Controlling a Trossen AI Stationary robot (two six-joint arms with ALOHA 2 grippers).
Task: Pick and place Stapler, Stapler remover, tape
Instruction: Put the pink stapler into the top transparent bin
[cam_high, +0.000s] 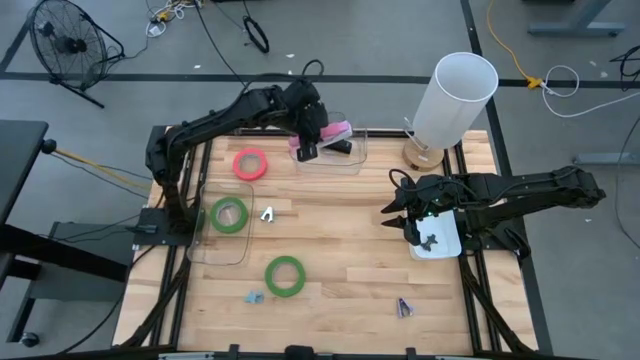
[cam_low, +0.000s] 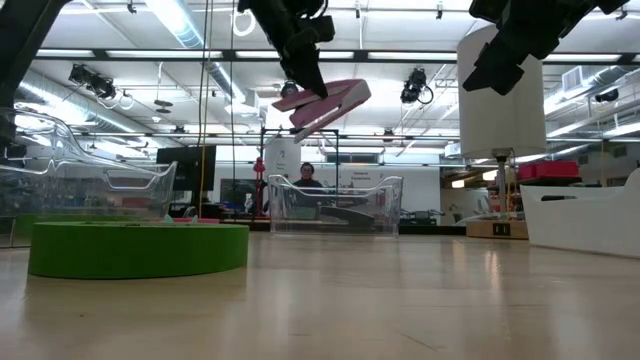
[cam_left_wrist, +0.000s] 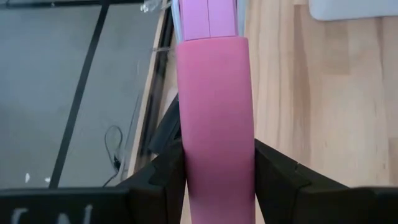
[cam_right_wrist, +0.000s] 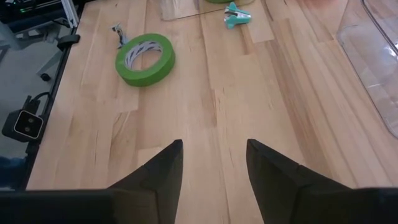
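Stapler (cam_low: 322, 105) pinched in left gripper (cam_left_wrist: 216, 163) above far clear bin (cam_high: 357, 160), tilted; could slip, miss bin. Right gripper (cam_right_wrist: 213, 163) open, empty, near right.

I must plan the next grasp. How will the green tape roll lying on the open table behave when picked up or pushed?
The green tape roll lies flat, so it probably slides rather than rolls. Its open centre should offer a rim to pinch. It looks rigid and probably light.

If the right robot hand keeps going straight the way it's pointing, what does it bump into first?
Probably the bare wooden table. The open right gripper points down at it, and the green tape roll lies off to one side.
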